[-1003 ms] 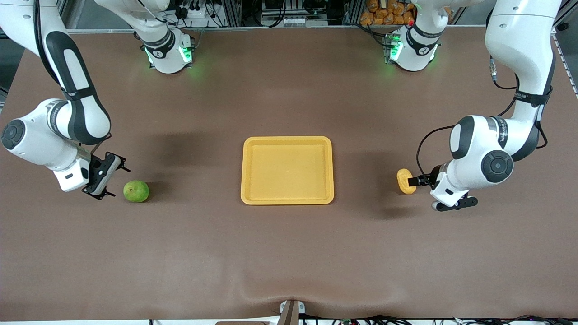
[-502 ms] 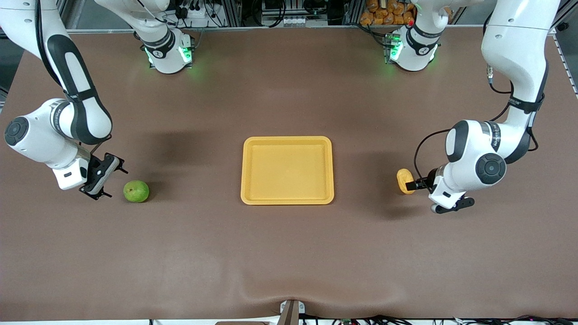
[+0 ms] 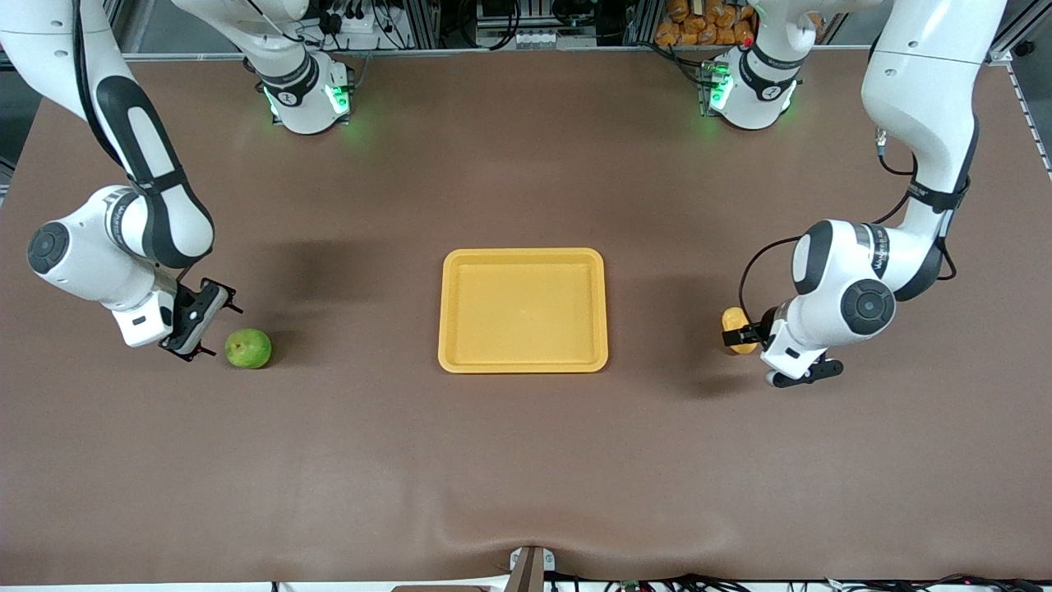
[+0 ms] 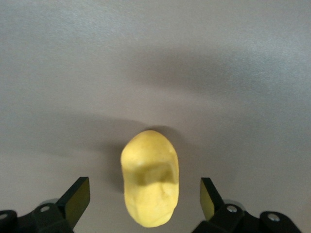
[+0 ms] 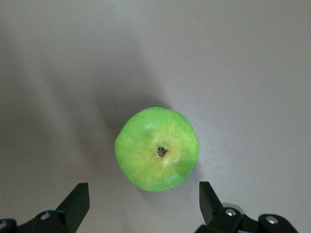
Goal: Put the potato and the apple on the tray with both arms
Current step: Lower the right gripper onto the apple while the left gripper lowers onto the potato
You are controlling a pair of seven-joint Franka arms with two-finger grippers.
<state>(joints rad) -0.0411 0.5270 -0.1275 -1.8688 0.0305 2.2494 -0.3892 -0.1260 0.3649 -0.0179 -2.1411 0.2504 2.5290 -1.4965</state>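
Note:
The yellow-orange tray (image 3: 523, 255) lies at the table's middle. The green apple (image 3: 248, 349) sits toward the right arm's end, stem dimple up in the right wrist view (image 5: 156, 149). My right gripper (image 3: 217, 330) is open, low beside the apple; in its wrist view (image 5: 143, 195) the apple lies just ahead of the fingertips (image 5: 77, 200), apart from them. The yellow-orange potato (image 3: 734, 318) lies toward the left arm's end. My left gripper (image 3: 736, 336) is open, and its fingers (image 4: 209, 198) are above the potato (image 4: 149, 182) without touching it.
The two arm bases (image 3: 304, 90) (image 3: 752, 86) stand along the table's back edge. A pile of orange items (image 3: 707, 20) sits off the table near the left arm's base. A small bracket (image 3: 530, 567) is at the table's front edge.
My left gripper has slid toward the tray's side, moving over the potato so it now partly covers it. My right gripper has moved closer to the apple. Neither fruit has moved.

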